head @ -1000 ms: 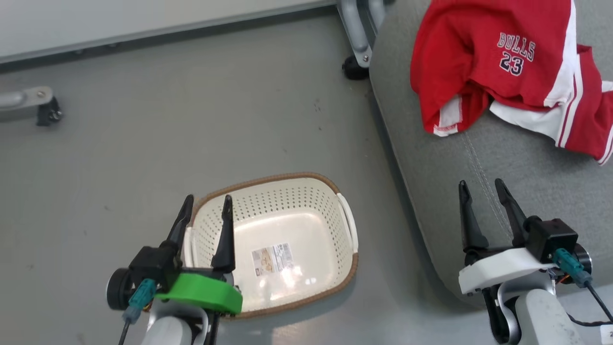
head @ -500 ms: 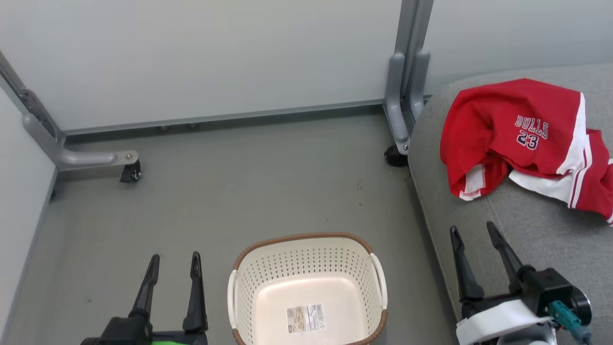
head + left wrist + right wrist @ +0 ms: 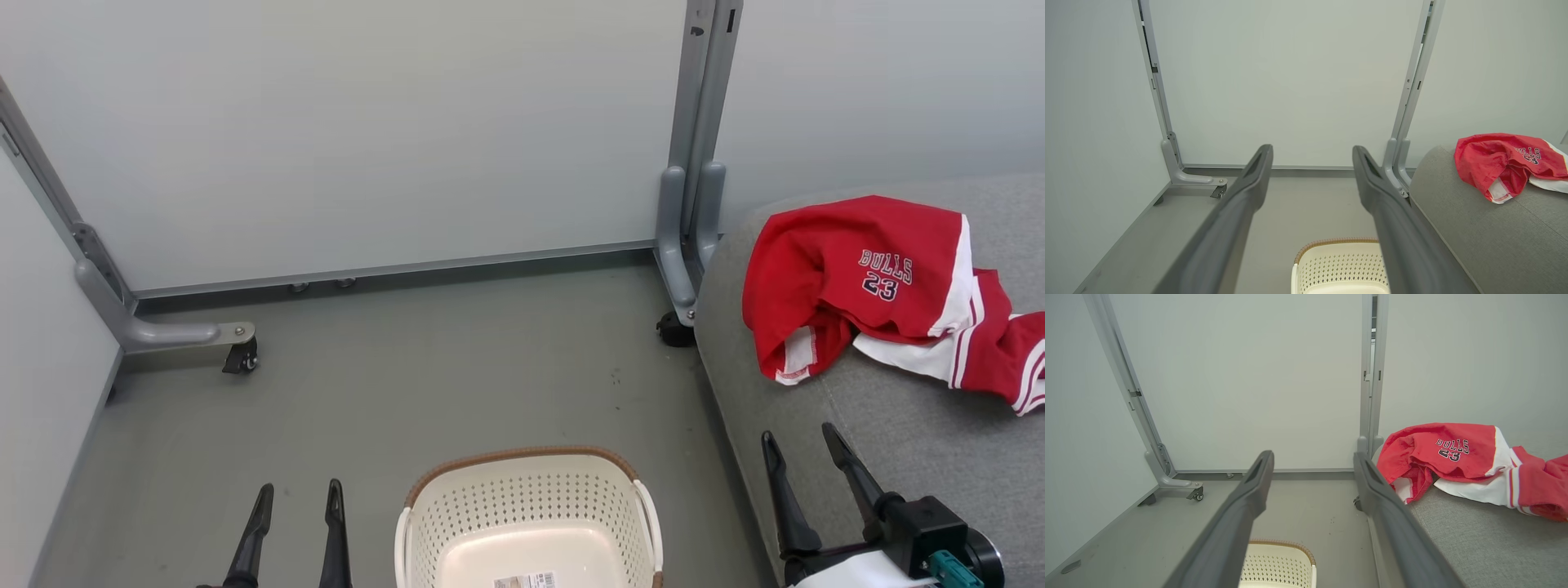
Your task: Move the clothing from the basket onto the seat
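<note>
The red clothing (image 3: 865,278) lies on the grey seat (image 3: 898,441), right of the basket (image 3: 522,498). The left tool (image 3: 300,490) is left of the basket, the right tool (image 3: 798,433) right of it. Both are spread wide and empty.

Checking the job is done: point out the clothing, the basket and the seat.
clothing (image 3: 824,278), head view, red panel left of lettering.
basket (image 3: 522,502), head view, perforated far wall.
seat (image 3: 939,433), head view, bare grey cushion.

L gripper (image 3: 299,490) at lower left: two dark fingers (image 3: 247,551) point up, spread apart, empty. R gripper (image 3: 798,437) at lower right: fingers likewise parted & empty, leaning slightly left; white wrist shell (image 3: 857,567), black cam block (image 3: 918,523) w/ teal plug (image 3: 947,565) behind them.
</note>
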Tool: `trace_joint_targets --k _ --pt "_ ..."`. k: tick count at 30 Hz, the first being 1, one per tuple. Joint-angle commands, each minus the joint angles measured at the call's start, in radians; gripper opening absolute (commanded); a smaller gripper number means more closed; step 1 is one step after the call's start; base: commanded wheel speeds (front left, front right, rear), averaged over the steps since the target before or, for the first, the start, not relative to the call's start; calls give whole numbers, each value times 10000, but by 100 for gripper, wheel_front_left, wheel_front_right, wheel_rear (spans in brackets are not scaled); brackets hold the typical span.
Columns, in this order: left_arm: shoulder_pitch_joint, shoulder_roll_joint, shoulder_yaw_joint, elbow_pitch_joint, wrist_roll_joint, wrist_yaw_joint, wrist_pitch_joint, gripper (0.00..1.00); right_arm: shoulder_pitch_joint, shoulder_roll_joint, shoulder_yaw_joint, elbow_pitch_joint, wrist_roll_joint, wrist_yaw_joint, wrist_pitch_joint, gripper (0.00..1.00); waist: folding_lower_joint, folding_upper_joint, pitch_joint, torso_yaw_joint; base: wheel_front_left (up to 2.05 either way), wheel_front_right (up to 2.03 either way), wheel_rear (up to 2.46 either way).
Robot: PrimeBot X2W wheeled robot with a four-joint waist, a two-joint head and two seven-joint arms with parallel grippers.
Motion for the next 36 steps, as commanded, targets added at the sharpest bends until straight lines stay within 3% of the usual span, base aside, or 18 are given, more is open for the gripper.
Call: trace_joint_targets --k 1,6,7,12,36 --pt "99 6 58 42 -33 25 1 100 126 -54 12 23 6 -14 -30 100 1 0 -48 -1 0 0 0" --pt "37 5 52 80 87 39 -1 100 155 -43 55 47 -8 -14 -30 100 1 0 -95 16 0 0 0" --pt "0 0 20 55 58 0 2 0 16 2 58 32 2 0 0 0 1 0 -96 15 0 0 0" --pt "11 -6 -58 466 -58 -10 28 0 165 64 88 429 157 2 34 0 1 0 -88 16 0 0 0" --pt "-1068 182 433 1044 -4475 -376 965 0 -683 -104 -278 787 4758 -1 991 0 1 0 202 51 0 0 0"
